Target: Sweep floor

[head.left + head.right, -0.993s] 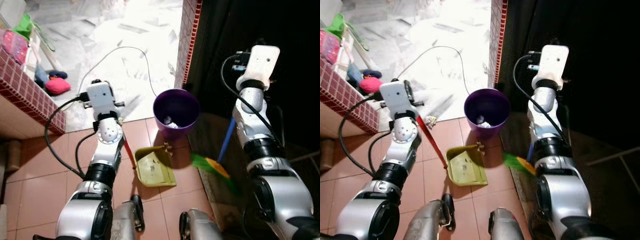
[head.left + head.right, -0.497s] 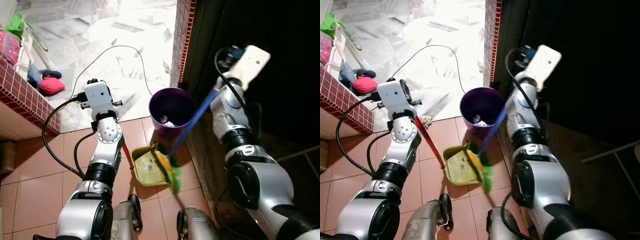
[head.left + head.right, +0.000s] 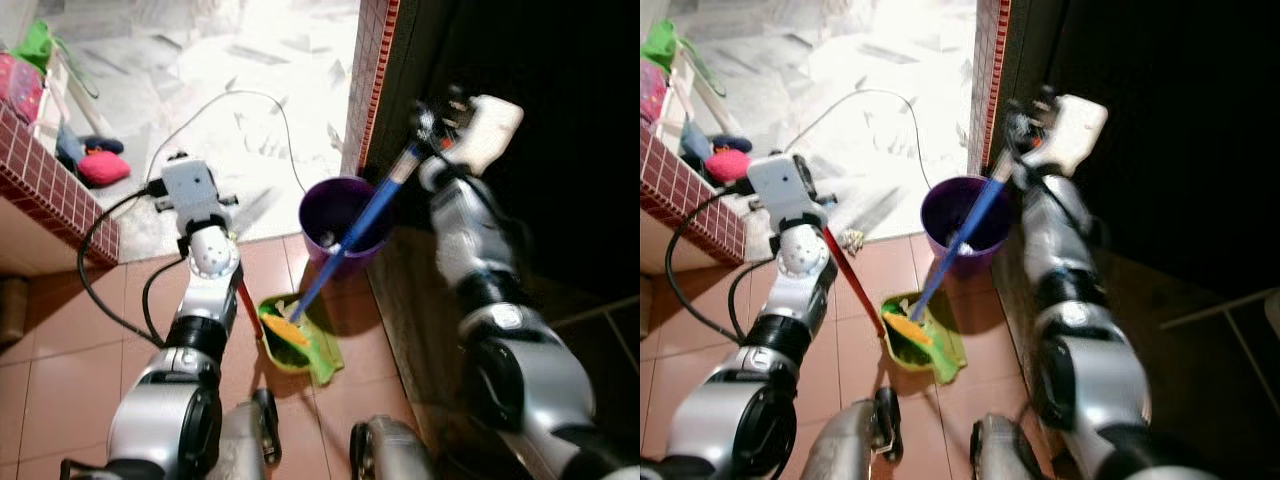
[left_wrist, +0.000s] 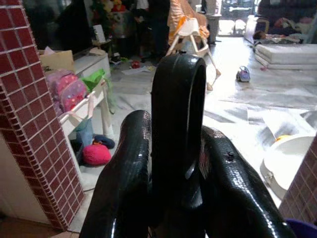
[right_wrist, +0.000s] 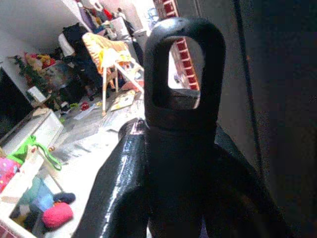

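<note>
1. Presently, the right gripper (image 5: 181, 163) is clamped on the black looped end of the broom (image 3: 345, 240); the left gripper (image 4: 173, 168) is clamped likewise on the dustpan handle (image 3: 852, 280).
2. The broom's blue shaft slants down from the right gripper towards the robot's left, past the purple bin (image 3: 345, 215).
3. Its green-and-orange bristles (image 3: 290, 335) lie in the dustpan (image 3: 295, 345) (contact appears full) on the red tile floor (image 3: 60, 360).
4. Judgement: the dustpan lies below and between both arms, nearer the left.

Head stereo pair looks steeply down from above, sharing the purple bin (image 3: 345, 215) at frame centre. Each wrist camera sits close behind a looped handle end, facing outward across the room.
</note>
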Robot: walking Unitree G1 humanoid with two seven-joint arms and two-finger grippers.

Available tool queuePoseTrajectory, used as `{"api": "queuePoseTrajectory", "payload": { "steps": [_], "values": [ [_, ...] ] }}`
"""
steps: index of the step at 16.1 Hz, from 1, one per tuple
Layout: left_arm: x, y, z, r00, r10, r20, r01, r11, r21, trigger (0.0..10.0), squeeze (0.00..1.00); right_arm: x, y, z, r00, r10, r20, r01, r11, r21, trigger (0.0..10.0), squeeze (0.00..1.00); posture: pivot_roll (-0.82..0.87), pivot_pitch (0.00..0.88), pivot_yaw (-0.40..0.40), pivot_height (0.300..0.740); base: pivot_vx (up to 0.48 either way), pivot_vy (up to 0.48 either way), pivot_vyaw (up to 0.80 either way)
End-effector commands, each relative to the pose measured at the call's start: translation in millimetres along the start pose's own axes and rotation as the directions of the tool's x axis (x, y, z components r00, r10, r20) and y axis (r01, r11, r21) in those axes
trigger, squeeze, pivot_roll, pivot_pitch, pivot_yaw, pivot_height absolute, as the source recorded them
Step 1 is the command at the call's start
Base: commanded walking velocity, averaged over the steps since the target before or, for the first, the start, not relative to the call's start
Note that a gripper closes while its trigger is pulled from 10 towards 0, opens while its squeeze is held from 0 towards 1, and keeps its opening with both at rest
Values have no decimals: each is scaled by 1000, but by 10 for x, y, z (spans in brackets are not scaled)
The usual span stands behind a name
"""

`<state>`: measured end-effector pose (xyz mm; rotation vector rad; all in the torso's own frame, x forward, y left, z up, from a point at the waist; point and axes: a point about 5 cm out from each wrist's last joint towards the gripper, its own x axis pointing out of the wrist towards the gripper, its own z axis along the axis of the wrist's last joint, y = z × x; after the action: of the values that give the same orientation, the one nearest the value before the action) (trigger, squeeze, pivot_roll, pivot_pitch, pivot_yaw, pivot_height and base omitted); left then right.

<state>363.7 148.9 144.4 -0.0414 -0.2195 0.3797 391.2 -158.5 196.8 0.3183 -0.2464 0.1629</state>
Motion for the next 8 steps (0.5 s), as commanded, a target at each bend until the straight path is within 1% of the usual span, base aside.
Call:
{"api": "queuePoseTrajectory", "payload": {
  "steps": [1, 3, 4, 5, 7, 8],
  "values": [
    [106, 41, 131, 999, 20, 45, -18, 999, -37, 10000, 0, -60, -91, 68, 999, 36, 7, -35, 994, -99, 10000, 0, -139, 104, 12, 740, 0, 0, 0],
    [208, 56, 262, 997, 19, 79, -12, 996, -93, 10000, 0, -145, -244, 93, 1000, 22, -5, -23, 981, -192, 10000, 0, -152, 78, 11, 740, 0, 0, 0],
    [286, 78, 388, 993, 27, 115, -11, 991, -134, 10000, 0, -232, -360, 109, 1000, 10, -11, -13, 959, -285, 10000, 0, -159, 60, 11, 740, 0, 0, 0],
    [361, 108, 500, 989, 33, 147, -9, 987, -161, 10000, 0, -308, -457, 119, 1000, -11, -21, 3, 944, -329, 10000, 0, -166, 46, 12, 740, 0, 0, 0],
    [451, 170, 638, 982, 35, 187, 4, 979, -202, 10000, 0, -377, -549, 161, 999, -31, -9, 25, 911, -412, 10000, 0, -180, 22, 17, 740, 0, 0, 0],
    [509, 242, 717, 976, 35, 214, 13, 976, -217, 10000, 0, -412, -622, 244, 998, -64, 30, 70, 859, -507, 10000, 0, -185, 8, 21, 740, 0, 0, 0]
  ]
}}
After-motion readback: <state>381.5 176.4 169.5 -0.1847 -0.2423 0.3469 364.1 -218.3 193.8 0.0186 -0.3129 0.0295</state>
